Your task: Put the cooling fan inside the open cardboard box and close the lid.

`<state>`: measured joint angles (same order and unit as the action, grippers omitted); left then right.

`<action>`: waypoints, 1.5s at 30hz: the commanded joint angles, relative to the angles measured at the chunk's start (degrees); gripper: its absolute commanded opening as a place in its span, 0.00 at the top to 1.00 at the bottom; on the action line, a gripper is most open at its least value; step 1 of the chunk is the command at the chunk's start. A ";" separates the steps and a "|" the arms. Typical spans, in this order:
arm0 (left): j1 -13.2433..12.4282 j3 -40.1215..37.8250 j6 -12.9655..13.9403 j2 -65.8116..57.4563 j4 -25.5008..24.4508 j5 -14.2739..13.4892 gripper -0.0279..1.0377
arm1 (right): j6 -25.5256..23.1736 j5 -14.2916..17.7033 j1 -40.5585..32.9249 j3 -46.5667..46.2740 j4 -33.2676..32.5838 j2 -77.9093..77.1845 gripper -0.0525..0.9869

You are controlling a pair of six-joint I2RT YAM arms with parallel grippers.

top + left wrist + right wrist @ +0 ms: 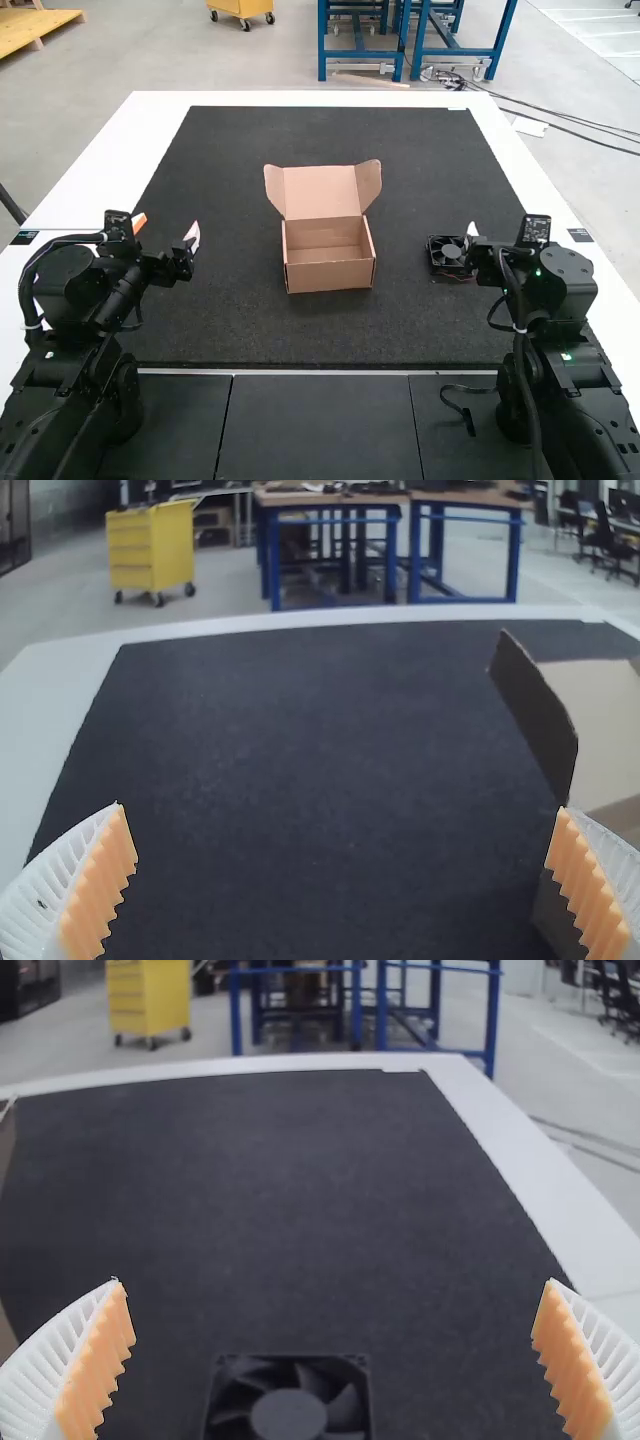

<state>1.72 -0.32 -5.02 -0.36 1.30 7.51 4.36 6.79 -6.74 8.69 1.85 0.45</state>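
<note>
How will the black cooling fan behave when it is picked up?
The cooling fan looks square-framed, so probably stiff and unlikely to roll. Lying flat on the mat, its low edges may be awkward to grip.

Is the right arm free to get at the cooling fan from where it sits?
Probably yes: the cooling fan lies flat on the black mat just ahead of the open right gripper, with nothing between them.

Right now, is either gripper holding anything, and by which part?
Nothing is held. The left gripper is open over the mat, apart from the cardboard box; the right gripper is open near the cooling fan, which lies on the mat untouched.
</note>
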 commanded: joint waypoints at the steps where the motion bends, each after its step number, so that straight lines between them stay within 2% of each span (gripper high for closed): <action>1: -0.66 0.23 -2.54 0.45 3.97 -1.09 0.06 | 0.65 -0.63 -0.29 -8.69 4.39 -0.45 0.07; 4: -0.49 0.14 -2.54 0.45 8.28 -1.79 0.06 | 0.74 -1.43 -0.20 -8.51 11.42 -0.54 0.07; 6: -0.66 -0.74 -2.54 0.45 10.65 -1.79 0.06 | 0.74 -2.22 0.06 -6.93 12.57 -0.45 0.07; 8: -0.66 -2.76 -2.54 0.45 10.83 -3.29 0.06 | 0.74 -2.66 0.15 -4.47 12.66 0.26 0.07; 13: -0.40 -10.41 -2.45 -2.45 10.39 -3.99 0.07 | 0.74 -1.95 0.15 5.73 13.62 11.68 0.07; 17: -0.31 -17.61 -2.45 -11.50 9.07 -4.52 0.06 | 0.30 -0.63 0.24 15.83 13.45 25.30 0.07; 21: -0.49 -26.49 -2.37 -21.44 6.43 -5.31 0.07 | 0.56 0.51 0.24 22.60 12.13 31.02 0.07; 24: -0.22 -32.73 -1.66 -27.59 4.59 -4.96 0.07 | 1.26 0.95 0.24 28.49 5.62 34.18 0.07; 29: 0.22 -43.10 -0.35 -39.19 -4.64 -4.78 0.07 | 1.26 -1.69 -0.11 40.35 -11.51 40.42 0.08; 32: 0.31 -48.11 -0.17 -44.82 -10.00 -4.78 0.07 | 1.26 -2.66 0.06 46.51 -18.55 44.20 0.08; 35: 0.66 -51.27 1.76 -47.98 -14.31 -4.70 0.07 | 1.26 -2.74 0.41 49.50 -19.78 45.69 0.08; 37: 1.36 -51.80 2.29 -49.03 -15.45 -3.73 0.07 | 1.09 -2.74 0.41 50.90 -21.45 46.66 0.08; 39: 3.03 -52.42 2.29 -49.74 -17.21 -1.27 0.08 | -1.11 -2.13 0.68 52.13 -22.68 48.59 0.08; 42: 7.07 -53.65 2.20 -50.09 -19.67 1.54 0.08 | -3.66 -1.95 1.73 55.65 -28.48 52.73 0.08; 45: 11.73 -53.91 1.94 -50.00 -22.22 2.34 0.08 | -4.71 -1.86 3.49 59.08 -33.40 56.33 0.08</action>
<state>10.35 -51.96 -3.70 -50.70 -19.94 7.03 2.11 4.69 -4.95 64.23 -30.09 54.65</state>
